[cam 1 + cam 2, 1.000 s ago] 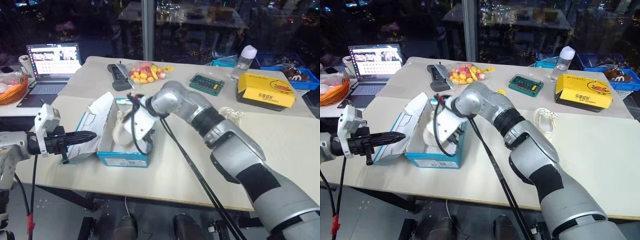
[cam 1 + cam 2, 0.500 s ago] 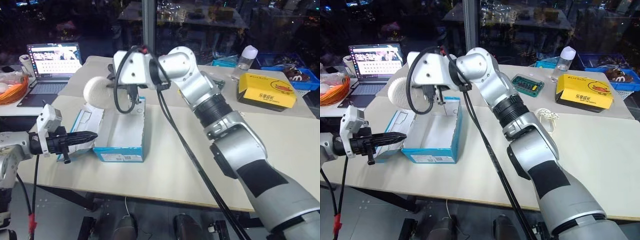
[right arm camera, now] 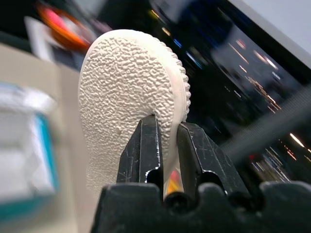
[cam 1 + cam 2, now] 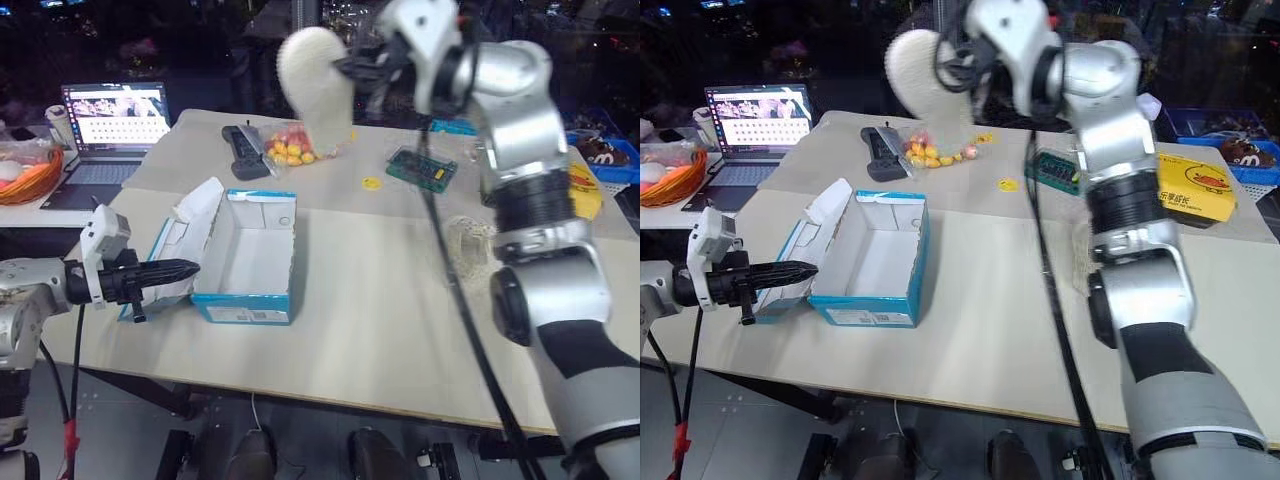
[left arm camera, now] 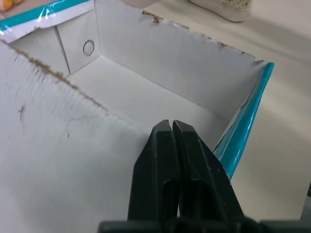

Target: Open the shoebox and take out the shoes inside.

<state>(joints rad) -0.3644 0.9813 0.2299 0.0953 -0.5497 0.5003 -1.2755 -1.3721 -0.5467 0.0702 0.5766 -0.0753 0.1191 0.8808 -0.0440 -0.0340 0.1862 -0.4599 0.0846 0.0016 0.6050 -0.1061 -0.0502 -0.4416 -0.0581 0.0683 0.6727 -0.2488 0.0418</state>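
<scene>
We see a pale counter [image 4: 380, 300] before dark glass, the open shoebox [image 4: 250, 262] on it. Our right pincer [image 3: 164, 141] pinches one shoe [image 4: 315, 85] high up. Our left pincer [image 5: 172, 127], pressed together, holds the lid [image 4: 190, 225] back.

blue shoebox [image 4: 247, 300], cream pebbled shoe [image 3: 131, 97]

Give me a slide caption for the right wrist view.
Right hand shut on the edge of a cream-white shoe, textured sole facing the camera.

Right gripper [image 3: 165, 133] raised high, clamped; left gripper [image 5: 172, 127] closed, level.
</scene>
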